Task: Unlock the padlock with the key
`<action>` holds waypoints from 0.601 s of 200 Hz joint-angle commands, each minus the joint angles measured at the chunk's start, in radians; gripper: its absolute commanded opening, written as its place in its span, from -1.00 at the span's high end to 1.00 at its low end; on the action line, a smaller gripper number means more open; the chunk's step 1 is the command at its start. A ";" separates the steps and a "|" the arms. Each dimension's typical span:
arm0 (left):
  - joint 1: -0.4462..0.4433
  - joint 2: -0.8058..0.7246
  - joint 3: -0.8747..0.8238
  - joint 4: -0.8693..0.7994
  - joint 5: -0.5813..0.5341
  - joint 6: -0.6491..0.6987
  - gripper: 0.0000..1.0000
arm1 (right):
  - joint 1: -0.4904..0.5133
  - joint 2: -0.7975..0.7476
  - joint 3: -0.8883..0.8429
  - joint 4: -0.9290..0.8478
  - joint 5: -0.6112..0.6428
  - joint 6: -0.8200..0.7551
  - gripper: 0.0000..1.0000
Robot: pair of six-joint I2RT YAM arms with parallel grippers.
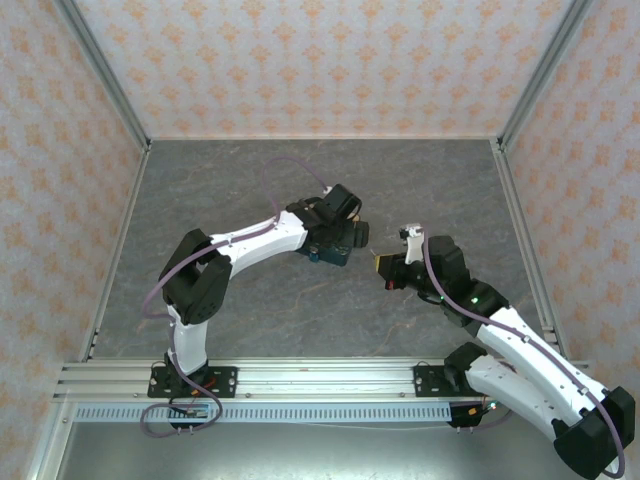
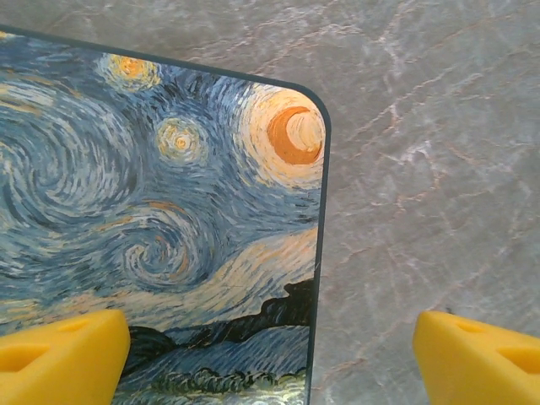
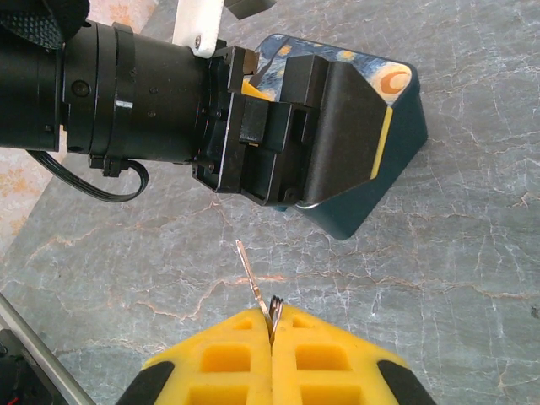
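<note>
Right wrist view showed the right gripper (image 3: 272, 331) clamped on the key (image 3: 251, 277), its blade pointing toward the box (image 3: 384, 160) but not touching it. The left gripper (image 2: 272, 350) stood wide over the box's corner, gripping nothing. I could not make out the padlock. By my judgement the key was picked up but not yet inserted, with aiming, inserting and turning left to do. The box's printed top hid whatever lay inside.
</note>
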 commanded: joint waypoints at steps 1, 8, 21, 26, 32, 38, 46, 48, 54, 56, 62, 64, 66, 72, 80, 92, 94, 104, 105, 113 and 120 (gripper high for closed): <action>-0.002 -0.045 -0.015 0.010 0.036 -0.034 -0.76 | 0.004 -0.006 0.020 -0.018 0.015 -0.016 1.00; -0.003 -0.062 -0.019 0.012 0.029 -0.031 -0.76 | 0.004 -0.006 0.020 -0.020 0.015 -0.015 1.00; -0.001 -0.108 -0.032 0.018 0.006 -0.020 -0.76 | 0.004 -0.006 0.018 -0.023 0.015 -0.016 1.00; -0.001 -0.128 -0.040 0.021 -0.003 -0.014 -0.77 | 0.004 -0.005 0.016 -0.020 0.014 -0.017 1.00; -0.001 -0.155 -0.051 0.027 -0.012 0.000 -0.77 | 0.004 -0.003 0.014 -0.017 0.012 -0.017 1.00; -0.001 -0.187 -0.069 0.034 -0.020 0.014 -0.77 | 0.004 0.001 0.011 -0.011 0.010 -0.015 1.00; 0.001 -0.230 -0.094 0.046 -0.033 0.019 -0.78 | 0.004 0.009 0.007 0.003 0.005 -0.012 1.00; 0.001 -0.239 -0.101 0.049 -0.037 0.041 -0.78 | 0.004 0.012 0.005 0.007 0.004 -0.012 1.00; 0.004 -0.274 -0.126 0.060 -0.046 0.059 -0.79 | 0.004 0.022 0.003 0.021 -0.005 -0.007 1.00; 0.005 -0.283 -0.134 0.064 -0.049 0.062 -0.79 | 0.004 0.026 0.002 0.027 -0.010 -0.005 1.00; 0.009 -0.320 -0.166 0.081 -0.056 0.072 -0.79 | 0.004 0.040 -0.001 0.046 -0.024 0.002 1.00; 0.010 -0.331 -0.176 0.086 -0.057 0.076 -0.79 | 0.004 0.045 -0.003 0.054 -0.029 0.005 1.00; 0.011 -0.346 -0.189 0.093 -0.058 0.078 -0.79 | 0.004 0.050 -0.003 0.062 -0.034 0.008 1.00; 0.014 -0.383 -0.227 0.116 -0.066 0.091 -0.79 | 0.004 0.066 -0.006 0.086 -0.050 0.017 1.00; 0.015 -0.438 -0.283 0.155 -0.076 0.111 -0.79 | 0.004 0.090 -0.009 0.123 -0.073 0.029 1.00; 0.016 -0.522 -0.377 0.220 -0.091 0.142 -0.79 | 0.004 0.129 -0.008 0.170 -0.104 0.041 1.00; 0.016 -0.533 -0.395 0.231 -0.091 0.145 -0.79 | 0.004 0.136 -0.007 0.175 -0.107 0.043 1.00; 0.015 -0.602 -0.469 0.282 -0.091 0.167 -0.79 | 0.004 0.175 0.003 0.199 -0.129 0.045 1.00; 0.016 -0.607 -0.478 0.288 -0.091 0.168 -0.79 | 0.004 0.178 0.004 0.200 -0.132 0.045 1.00; 0.014 -0.656 -0.536 0.324 -0.093 0.175 -0.79 | 0.003 0.212 0.020 0.210 -0.151 0.041 1.00; 0.010 -0.695 -0.583 0.356 -0.095 0.182 -0.79 | 0.004 0.241 0.034 0.219 -0.165 0.039 1.00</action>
